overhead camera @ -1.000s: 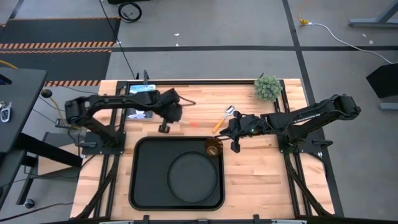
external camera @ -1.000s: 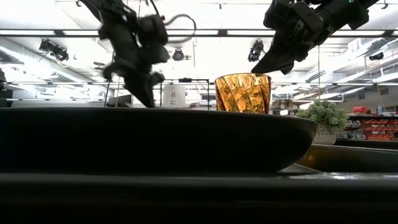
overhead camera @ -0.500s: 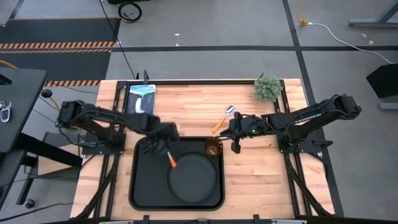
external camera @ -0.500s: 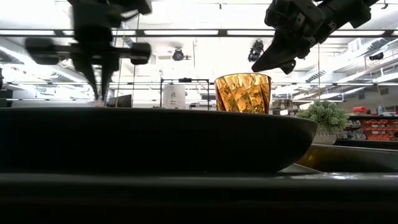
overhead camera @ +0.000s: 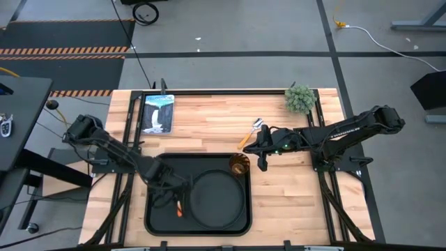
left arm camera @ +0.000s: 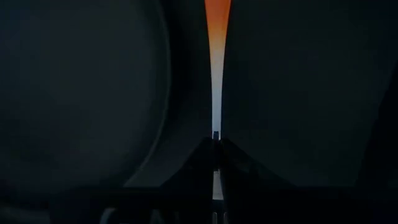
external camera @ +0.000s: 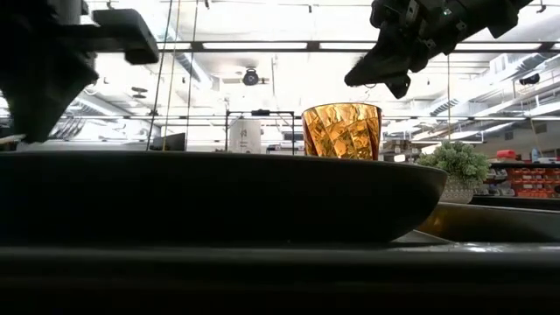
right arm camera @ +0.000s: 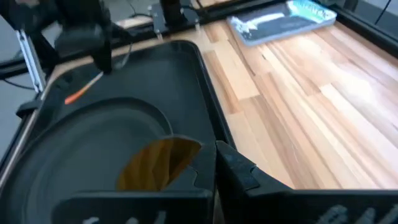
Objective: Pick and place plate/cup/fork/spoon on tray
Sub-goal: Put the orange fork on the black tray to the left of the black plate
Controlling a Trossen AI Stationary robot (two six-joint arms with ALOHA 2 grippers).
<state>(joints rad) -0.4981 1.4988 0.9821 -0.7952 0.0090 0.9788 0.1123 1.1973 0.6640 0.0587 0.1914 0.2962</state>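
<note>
- The left gripper (overhead camera: 171,194) hangs low over the left part of the tray (overhead camera: 157,222), fingers (left arm camera: 239,163) pressed tight on the fork (overhead camera: 178,208); in the left wrist view its thin neck is pinched between the two tips and the red-orange handle runs away from them.
- The fork's handle lies over the bare strip of tray floor between the plate (overhead camera: 218,199) and the tray's left rim. Whether it touches the floor cannot be told.
- The left arm reaches from its base at the table's left edge, bent down into the tray.
- The plate sits in the tray's right half, close to the right rim.
- The cup (overhead camera: 239,164) stands upright in the tray's far right corner, at the plate's rim.
- The right gripper (overhead camera: 259,148) hovers just beyond that corner, above the cup's height in the low view, fingers closed and empty.
- The spoon (overhead camera: 250,132) lies on the bare wood next to the right gripper, outside the tray.
- The right arm stretches in nearly level from the table's right side.
</note>
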